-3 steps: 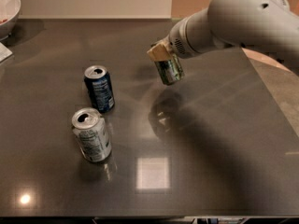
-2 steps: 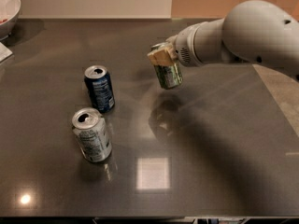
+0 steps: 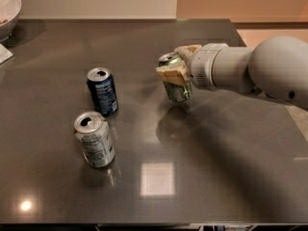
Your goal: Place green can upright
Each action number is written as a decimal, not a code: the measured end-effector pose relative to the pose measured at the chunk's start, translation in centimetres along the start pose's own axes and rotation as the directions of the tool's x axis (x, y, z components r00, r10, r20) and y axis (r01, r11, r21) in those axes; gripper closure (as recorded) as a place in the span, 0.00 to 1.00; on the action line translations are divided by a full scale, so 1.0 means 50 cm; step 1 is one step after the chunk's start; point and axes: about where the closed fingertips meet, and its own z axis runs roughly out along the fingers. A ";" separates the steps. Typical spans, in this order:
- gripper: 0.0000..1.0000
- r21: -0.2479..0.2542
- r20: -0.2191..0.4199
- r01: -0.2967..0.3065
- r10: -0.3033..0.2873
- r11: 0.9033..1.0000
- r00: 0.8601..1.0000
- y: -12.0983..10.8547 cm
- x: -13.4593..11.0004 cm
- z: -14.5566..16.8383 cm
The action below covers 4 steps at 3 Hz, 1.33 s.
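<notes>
Bowl: a white bowl [image 3: 8, 8] sits at the far left back corner of the worktop [image 3: 216, 153], well apart from the dark blue can and behind it. Only part of it shows.

Silver-white can: the silver-white can [image 3: 94, 139] stands upright, near the dark blue can, in front of it and a bit to its left. The two cans do not touch. Its top is open.

Dark blue can: the dark blue can [image 3: 102, 91] stands upright on the left half of the dark grey worktop.

Green can: the green can [image 3: 178, 90] is to the right of the dark blue can, well apart from it. It is almost upright and leans just a little. Its silver top points up. It looks lifted a little off the worktop, with its dark shadow below it.

Tool: the tool [image 3: 177, 64] is right of the dark blue can, at the green can. Its tan fingers [image 3: 169, 74] pinch the upper part of the green can, one on each side.

Arm: the thick white arm [image 3: 250, 71] comes in from the right edge, far to the right of the dark blue can, and ends at the tool.
</notes>
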 end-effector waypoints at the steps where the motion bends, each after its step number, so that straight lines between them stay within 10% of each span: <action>1: 1.00 0.013 0.043 0.117 -0.118 0.993 0.992 -0.002 0.018 -0.016; 4: 1.00 0.071 0.247 0.179 -0.191 0.981 0.950 -0.044 0.054 -0.058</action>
